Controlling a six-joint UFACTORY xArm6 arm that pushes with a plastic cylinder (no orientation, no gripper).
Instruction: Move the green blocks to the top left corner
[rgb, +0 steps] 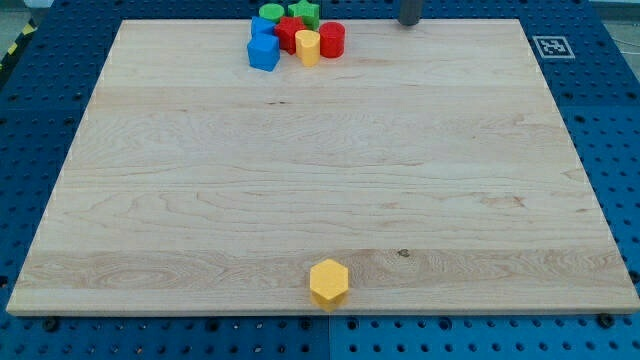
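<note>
A green round block (271, 13) and a green star block (304, 13) sit at the view's top edge of the wooden board (320, 170), left of centre. They are packed in a cluster with a blue block (264, 53), a second blue block (261, 28) behind it, a red block (288, 32), a yellow heart block and a red cylinder (332, 39). My tip (409, 21) is at the view's top, to the right of the cluster and apart from it.
A yellow hexagon block (329, 282) lies alone near the view's bottom edge, at the centre. A fiducial marker (552, 46) is just right of the board's top right corner. Blue perforated table surrounds the board.
</note>
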